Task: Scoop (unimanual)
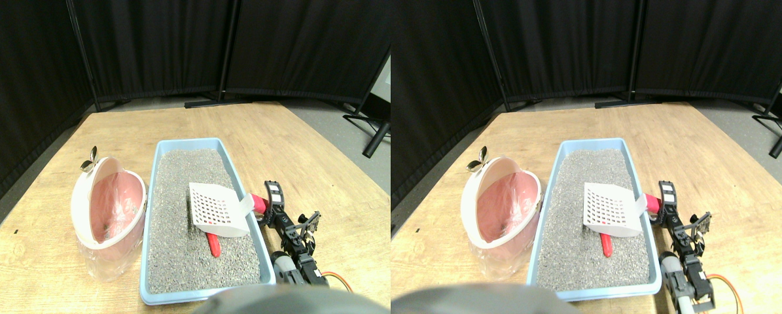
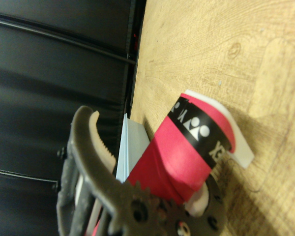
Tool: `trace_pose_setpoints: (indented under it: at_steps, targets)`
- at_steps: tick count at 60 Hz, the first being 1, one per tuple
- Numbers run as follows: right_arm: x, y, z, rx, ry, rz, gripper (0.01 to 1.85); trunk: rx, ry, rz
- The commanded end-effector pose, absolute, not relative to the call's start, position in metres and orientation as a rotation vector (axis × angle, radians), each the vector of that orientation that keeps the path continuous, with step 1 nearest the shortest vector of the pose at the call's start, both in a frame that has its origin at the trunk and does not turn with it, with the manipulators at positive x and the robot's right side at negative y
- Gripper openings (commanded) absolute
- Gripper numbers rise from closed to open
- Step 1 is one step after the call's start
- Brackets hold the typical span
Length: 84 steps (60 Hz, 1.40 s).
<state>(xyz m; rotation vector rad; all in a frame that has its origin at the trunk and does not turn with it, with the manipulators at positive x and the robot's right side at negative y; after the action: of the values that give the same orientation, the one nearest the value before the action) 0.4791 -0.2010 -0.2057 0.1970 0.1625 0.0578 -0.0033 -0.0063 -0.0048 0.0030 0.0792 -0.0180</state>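
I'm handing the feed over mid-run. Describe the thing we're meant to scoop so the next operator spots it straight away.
Start from the blue litter tray in the middle of the wooden floor, beside the pink-lined bin. In the grey litter, just in front of the white slotted scoop, lies a small red piece. It is the only red thing lying in the grey grains; the scoop's red-wrapped handle sits at the tray's right rim.

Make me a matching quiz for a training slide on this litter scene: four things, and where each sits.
Things:
1. white slotted scoop
2. small red object
3. pink bin
4. blue litter tray

Places:
A. left of the tray, on the wood
B. lying on the litter, nearer the camera than the scoop
C. over the litter, handle toward the right gripper
D. middle of the wooden board

Pairs: 1-C, 2-B, 3-A, 4-D
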Motion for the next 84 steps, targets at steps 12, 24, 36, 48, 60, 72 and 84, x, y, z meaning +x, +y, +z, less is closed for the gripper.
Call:
trace_pose_setpoints:
  at_steps: [12,24,36,48,60,72,84]
  targets:
    - [0.486,-0.202,-0.191,0.184,0.127,0.067,0.97,-0.021,0.093,0.002]
    - [0.491,-0.2,-0.192,0.182,0.133,0.084,0.9,-0.021,0.098,0.004]
    - [0.496,-0.201,-0.194,0.177,0.144,0.083,0.73,-0.022,0.101,0.006]
    - [0.501,-0.202,-0.201,0.169,0.125,0.116,0.06,-0.022,0.108,0.006]
    - [0.498,-0.207,-0.196,0.164,0.081,0.127,0.05,-0.022,0.112,0.006]
    - [0.495,-0.211,-0.184,0.142,0.011,0.165,0.05,-0.022,0.112,0.006]
    - [0.489,-0.211,-0.167,0.116,-0.085,0.212,0.05,-0.03,0.109,0.021]
